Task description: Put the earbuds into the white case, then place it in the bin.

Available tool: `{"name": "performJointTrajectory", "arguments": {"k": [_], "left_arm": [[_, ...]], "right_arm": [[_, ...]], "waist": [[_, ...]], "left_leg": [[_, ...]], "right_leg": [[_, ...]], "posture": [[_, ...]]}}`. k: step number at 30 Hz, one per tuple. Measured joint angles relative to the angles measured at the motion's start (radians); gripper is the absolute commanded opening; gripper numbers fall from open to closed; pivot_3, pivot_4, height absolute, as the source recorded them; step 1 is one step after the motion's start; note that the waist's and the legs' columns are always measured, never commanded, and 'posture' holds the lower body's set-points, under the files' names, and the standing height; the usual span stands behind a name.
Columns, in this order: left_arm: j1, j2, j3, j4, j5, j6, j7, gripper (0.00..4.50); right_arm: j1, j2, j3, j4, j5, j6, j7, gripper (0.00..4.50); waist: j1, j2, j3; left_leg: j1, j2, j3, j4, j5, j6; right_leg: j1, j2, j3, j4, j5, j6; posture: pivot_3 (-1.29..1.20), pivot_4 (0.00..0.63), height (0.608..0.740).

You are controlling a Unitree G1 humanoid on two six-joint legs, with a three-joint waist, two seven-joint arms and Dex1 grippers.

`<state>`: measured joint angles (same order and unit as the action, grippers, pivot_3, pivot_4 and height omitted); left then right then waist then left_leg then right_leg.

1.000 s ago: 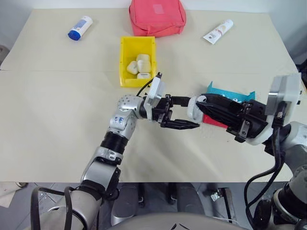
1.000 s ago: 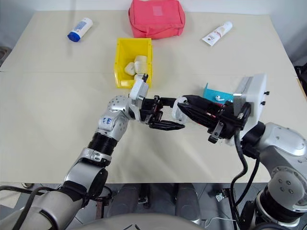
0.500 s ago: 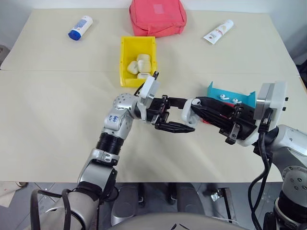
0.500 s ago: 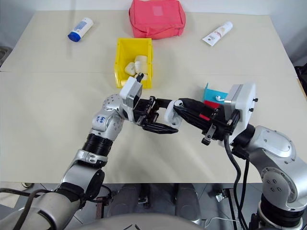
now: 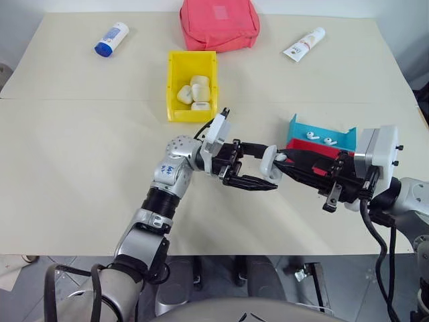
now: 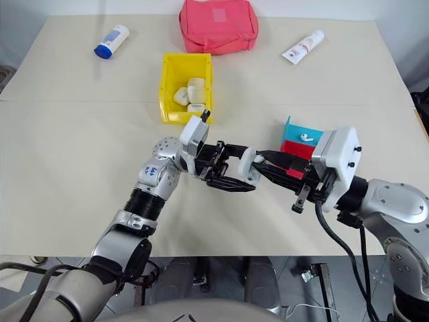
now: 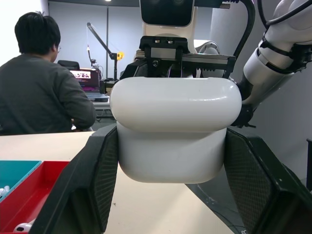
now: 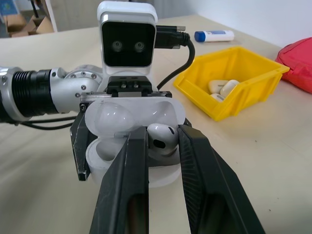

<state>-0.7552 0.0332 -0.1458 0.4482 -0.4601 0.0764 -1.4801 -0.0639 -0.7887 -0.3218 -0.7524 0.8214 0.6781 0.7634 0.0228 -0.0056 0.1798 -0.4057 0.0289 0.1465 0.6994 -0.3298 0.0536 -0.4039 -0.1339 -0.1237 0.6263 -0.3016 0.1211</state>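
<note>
with your left gripper (image 5: 257, 168) clamped on the open case (image 8: 127, 141) mid-table, keep it level while your right gripper (image 8: 162, 141), pinching an earbud (image 8: 162, 138), seats it in the right-hand socket.

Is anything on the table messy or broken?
Nothing looks spilled or broken. The left hand holds the open white case while the right hand pushes an earbud in. More cases sit neatly inside the yellow bin.
</note>
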Motion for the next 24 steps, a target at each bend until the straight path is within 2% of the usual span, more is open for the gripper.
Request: {"name": "performJointTrajectory", "arguments": {"k": [14,17,24], "left_arm": [[0.0,0.007,0.0,0.031,0.02,-0.075,-0.019,2.8],[0.0,0.013,0.001,0.033,0.024,-0.092,-0.019,2.8],[-0.009,0.02,0.009,0.042,0.027,-0.111,-0.019,2.8]], "right_arm": [[-0.102,-0.112,0.075,0.099,0.015,-0.014,0.076,0.54],[-0.12,-0.122,0.088,0.109,0.015,-0.009,0.083,1.47],[-0.146,-0.124,0.104,0.113,0.013,0.002,0.083,1.47]], "waist": [[0.0,0.0,0.0],[0.001,0.0,0.0],[0.001,0.0,0.0]], "left_leg": [[0.0,0.0,0.0,0.0,0.0,0.0],[0.0,0.0,0.0,0.0,0.0,0.0],[0.0,0.0,-0.001,0.0,0.0,0.0]], "right_leg": [[0.0,-0.001,-0.001,-0.001,0.0,0.0],[0.0,-0.002,-0.001,-0.001,0.0,0.0],[0.0,-0.002,-0.001,-0.001,0.0,0.0]], "posture": [[0.0,0.15,0.74],[0.0,0.15,0.74],[0.0,0.15,0.74]]}}
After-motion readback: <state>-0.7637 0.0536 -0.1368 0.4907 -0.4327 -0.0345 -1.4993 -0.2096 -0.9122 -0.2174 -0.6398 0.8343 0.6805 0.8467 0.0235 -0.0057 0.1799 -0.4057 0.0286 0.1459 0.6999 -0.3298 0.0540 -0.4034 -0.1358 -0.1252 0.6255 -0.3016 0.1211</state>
